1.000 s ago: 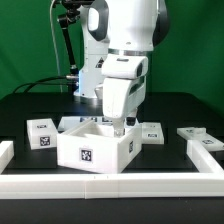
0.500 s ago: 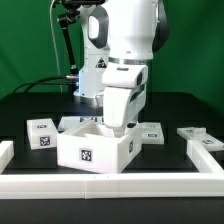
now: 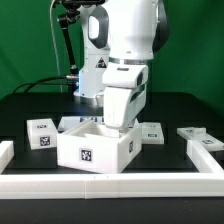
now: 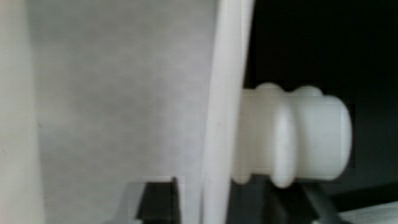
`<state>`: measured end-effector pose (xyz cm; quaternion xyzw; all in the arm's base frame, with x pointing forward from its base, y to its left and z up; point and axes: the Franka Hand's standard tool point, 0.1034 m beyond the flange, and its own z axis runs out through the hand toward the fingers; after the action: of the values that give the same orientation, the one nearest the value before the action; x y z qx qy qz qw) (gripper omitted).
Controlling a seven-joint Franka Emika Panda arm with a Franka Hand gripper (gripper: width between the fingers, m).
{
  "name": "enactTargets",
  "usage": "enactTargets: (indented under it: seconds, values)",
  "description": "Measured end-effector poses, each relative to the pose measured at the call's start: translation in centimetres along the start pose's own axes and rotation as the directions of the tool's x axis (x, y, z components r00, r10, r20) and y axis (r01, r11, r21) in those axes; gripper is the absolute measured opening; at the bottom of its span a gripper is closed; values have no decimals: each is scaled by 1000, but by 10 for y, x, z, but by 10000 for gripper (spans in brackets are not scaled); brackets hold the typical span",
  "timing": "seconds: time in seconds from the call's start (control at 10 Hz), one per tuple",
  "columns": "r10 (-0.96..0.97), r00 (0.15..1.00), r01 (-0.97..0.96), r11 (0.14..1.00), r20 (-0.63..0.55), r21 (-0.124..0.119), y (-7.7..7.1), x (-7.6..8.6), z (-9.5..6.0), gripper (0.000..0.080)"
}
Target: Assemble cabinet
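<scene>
Black tabletop (image 3: 30,105) edged by a low white fence (image 3: 110,180) carries the work, with the arm's base and a dark backdrop behind. The cabinet (image 3: 92,148) sits at the middle near the front fence, an open-topped white box with a tag on its front face, and nothing appears fitted to it. The gripper (image 3: 117,127) hangs straight down at the box's rear corner on the exterior view's right, its tips hidden by the wall. The wrist view shows a white wall (image 4: 125,100) filling most of the picture and a ribbed knob (image 4: 306,135) just beside it. The claw is partly open astride that wall; whether it is closing on it I cannot tell. A small tagged cube (image 3: 42,133) lies apart from the box on the exterior view's left. Flat tagged parts (image 3: 151,132) lie loose on the right, with more (image 3: 201,136) further out. By that, assembly looks barely begun: the body stands placed, and every other part waits to be fitted.
</scene>
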<state>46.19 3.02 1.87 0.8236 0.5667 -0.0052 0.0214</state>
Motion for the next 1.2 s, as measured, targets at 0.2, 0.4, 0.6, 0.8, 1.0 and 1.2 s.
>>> enactTargets:
  seconds: [0.2, 0.4, 0.6, 0.8, 1.0, 1.2]
  values:
    - [0, 1000, 0, 1000, 1, 1, 0, 0, 0, 45]
    - [-1, 1000, 1, 1000, 0, 1, 0, 0, 0, 34]
    - [-2, 1000, 2, 1000, 0, 1, 0, 0, 0, 34]
    - [-1, 1000, 1, 1000, 0, 1, 0, 0, 0, 34]
    - [-12, 1000, 12, 1000, 1, 1, 0, 0, 0, 34]
    - [-192, 981, 192, 981, 19, 8, 16, -2, -3, 34]
